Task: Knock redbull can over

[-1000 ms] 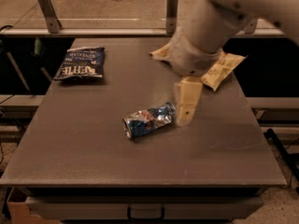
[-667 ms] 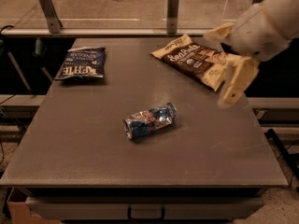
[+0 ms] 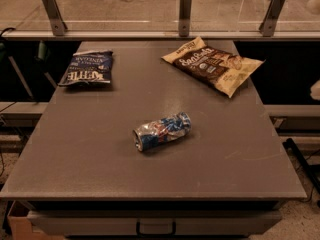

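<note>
Though dented, redbull can (image 3: 162,131) sideways; jaws far right.

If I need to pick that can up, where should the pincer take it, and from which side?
Grip the can across its dented middle, coming straight down. It lies on its side on the table, top toward the near left, so the rounded flanks are the narrow span. The pincer seems only a pale sliver at the right edge.
</note>
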